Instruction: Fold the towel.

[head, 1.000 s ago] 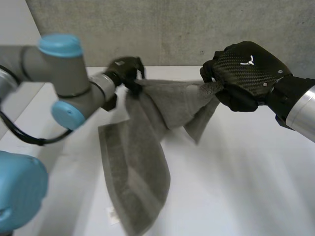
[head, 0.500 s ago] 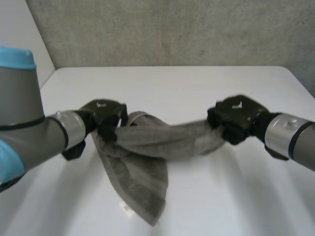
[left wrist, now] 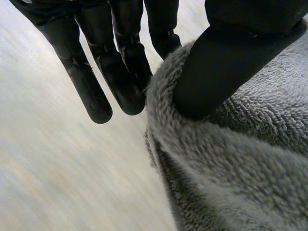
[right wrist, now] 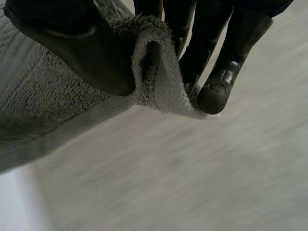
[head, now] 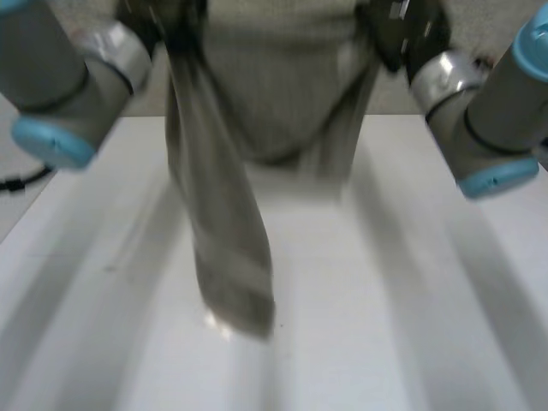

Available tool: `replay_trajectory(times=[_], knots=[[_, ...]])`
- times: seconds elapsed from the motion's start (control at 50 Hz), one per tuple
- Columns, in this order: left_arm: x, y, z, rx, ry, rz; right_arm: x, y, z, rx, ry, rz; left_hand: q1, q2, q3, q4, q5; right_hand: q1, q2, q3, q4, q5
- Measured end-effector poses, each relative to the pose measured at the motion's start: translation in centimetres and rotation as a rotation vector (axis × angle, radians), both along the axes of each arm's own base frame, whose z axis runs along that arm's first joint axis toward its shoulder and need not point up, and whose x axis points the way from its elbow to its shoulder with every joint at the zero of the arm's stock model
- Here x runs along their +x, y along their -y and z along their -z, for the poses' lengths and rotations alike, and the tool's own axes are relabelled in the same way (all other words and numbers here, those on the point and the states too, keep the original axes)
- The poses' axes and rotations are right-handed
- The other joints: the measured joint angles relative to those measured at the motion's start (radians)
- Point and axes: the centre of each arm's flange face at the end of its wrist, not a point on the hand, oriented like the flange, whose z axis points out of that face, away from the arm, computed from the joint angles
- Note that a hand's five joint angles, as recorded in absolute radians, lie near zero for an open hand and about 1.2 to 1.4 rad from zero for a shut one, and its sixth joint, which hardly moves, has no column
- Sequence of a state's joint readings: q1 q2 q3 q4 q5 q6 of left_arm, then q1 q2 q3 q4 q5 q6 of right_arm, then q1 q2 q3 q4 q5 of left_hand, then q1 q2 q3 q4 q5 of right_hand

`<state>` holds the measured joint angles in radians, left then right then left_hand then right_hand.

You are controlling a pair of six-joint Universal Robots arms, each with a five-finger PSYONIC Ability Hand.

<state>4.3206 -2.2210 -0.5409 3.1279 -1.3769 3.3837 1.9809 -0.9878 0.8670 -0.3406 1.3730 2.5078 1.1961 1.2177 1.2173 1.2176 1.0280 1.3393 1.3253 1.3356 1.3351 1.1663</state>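
A grey towel [head: 257,111] hangs in the air above the white table [head: 385,325], stretched between both hands out toward the wall. Its long end droops to a lower tip [head: 244,312] just over the tabletop. My left hand [head: 163,17] holds the towel's upper left corner; in the left wrist view the thumb [left wrist: 226,67] presses the towel [left wrist: 231,163] against the fingers [left wrist: 115,67]. My right hand [head: 398,26] holds the upper right corner; in the right wrist view the thumb [right wrist: 72,43] pinches a fold of towel [right wrist: 154,72] against the fingers [right wrist: 216,62].
A grey concrete wall [head: 505,26] stands behind the table. The left arm [head: 60,86] and the right arm [head: 488,111] reach up at either side of the hanging cloth.
Both hands have swung the towel up from low over the table to high and out toward the wall. The cloth now hangs down spread between them.
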Motion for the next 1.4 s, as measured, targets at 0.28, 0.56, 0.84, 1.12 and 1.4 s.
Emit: replay_trajectory(times=[0.28,0.56,0.84,1.12,1.4], knots=[[1.5,-2.0,0.1,0.164,-0.067,-0.054,0.3,-0.6,2.4,0.013,-0.042,-0.104,0.0,0.0,0.0,0.0,0.001,0.004,0.004,0.012,0.0,0.0],[1.2,-12.7,20.4,0.822,0.326,0.023,-1.4,-4.5,20.3,0.505,-0.313,-0.234,0.005,0.0,0.0,0.0,0.004,-0.013,-0.004,0.0,-0.005,-0.017],[1.1,-15.7,19.8,0.824,0.349,0.067,-5.1,-6.6,17.2,0.515,-0.294,-0.096,0.004,0.0,0.0,0.0,0.004,-1.101,-1.075,-1.09,-1.07,-1.104],[1.5,-17.0,19.4,0.824,0.356,0.073,-5.3,-7.4,11.7,0.828,0.051,-0.123,0.005,0.0,0.0,0.0,0.004,-1.099,-1.073,-1.089,-1.07,-1.101],[1.7,-17.1,19.3,0.823,0.356,0.072,-3.9,-3.8,15.6,1.18,0.002,-0.061,0.005,0.0,0.0,0.0,0.004,-0.922,-0.914,-0.913,-0.913,-0.905]])
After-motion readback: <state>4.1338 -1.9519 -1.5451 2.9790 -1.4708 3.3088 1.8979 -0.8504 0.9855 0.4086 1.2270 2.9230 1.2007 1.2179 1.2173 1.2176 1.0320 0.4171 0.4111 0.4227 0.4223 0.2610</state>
